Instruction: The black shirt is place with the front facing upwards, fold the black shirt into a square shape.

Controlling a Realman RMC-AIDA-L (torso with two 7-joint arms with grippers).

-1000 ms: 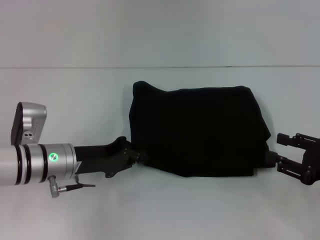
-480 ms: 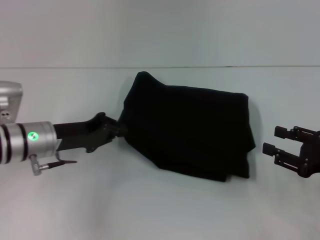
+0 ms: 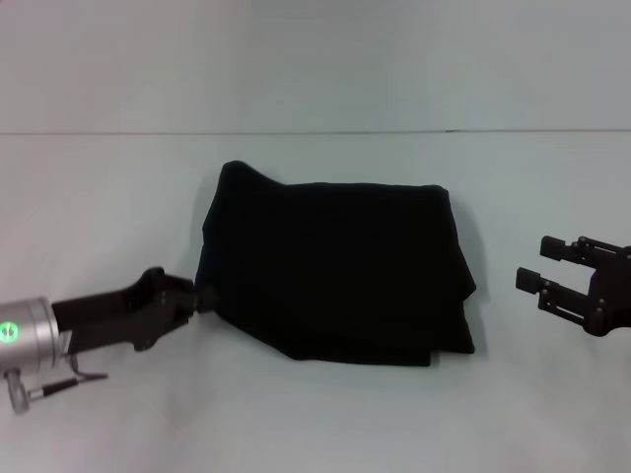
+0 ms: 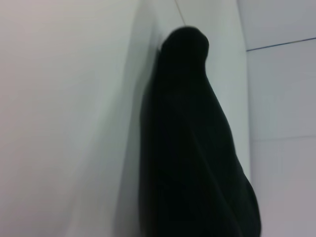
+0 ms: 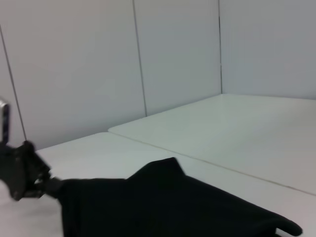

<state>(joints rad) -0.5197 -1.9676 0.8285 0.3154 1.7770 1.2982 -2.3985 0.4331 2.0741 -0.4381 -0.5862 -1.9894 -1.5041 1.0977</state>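
Observation:
The black shirt (image 3: 330, 271) lies folded into a rough rectangle on the white table, with no lettering showing. My left gripper (image 3: 202, 295) comes in from the left and is shut on the shirt's near-left edge. The left wrist view shows only the shirt (image 4: 192, 163) close up as a dark mound. My right gripper (image 3: 538, 264) hovers open to the right of the shirt, apart from it, holding nothing. In the right wrist view the shirt (image 5: 168, 207) stretches across the table, with the left gripper (image 5: 47, 185) at its far end.
The white table (image 3: 315, 414) runs to a back edge (image 3: 315, 132) against a pale wall. In the right wrist view, seams run between table panels (image 5: 197, 160) behind the shirt.
The left gripper has pulled back to the left and toward me, dragging the shirt leftward over the table. The right gripper still stands open.

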